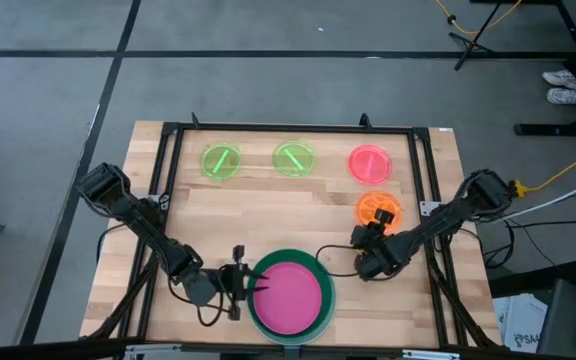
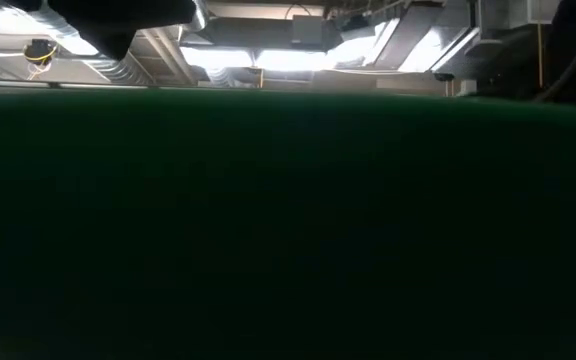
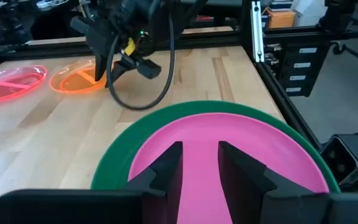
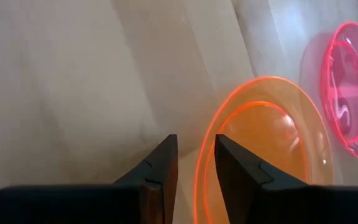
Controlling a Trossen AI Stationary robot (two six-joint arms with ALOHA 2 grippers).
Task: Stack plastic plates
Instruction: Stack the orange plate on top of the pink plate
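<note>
A magenta plate (image 1: 290,297) lies inside a dark-green plate (image 1: 320,272) at the table's near edge. My left gripper (image 1: 251,283) is open at their left rim, and its fingers hover over the magenta plate (image 3: 241,134). An orange plate (image 1: 376,208) lies flat right of centre. My right gripper (image 1: 372,234) is open at its near rim. One finger stands inside the orange rim (image 4: 205,155) and one outside; I cannot tell whether they touch it. Two lime-green plates (image 1: 220,162) (image 1: 294,158) and a pink-red plate (image 1: 370,162) lie along the far edge. No light-blue or cream plate shows.
A black metal frame (image 1: 288,128) runs around the wooden table top. The dark-green plate's wall (image 2: 288,230) fills almost the whole low view. Bare wood (image 1: 268,215) lies between the far row of plates and the near stack. Cables trail from both arms.
</note>
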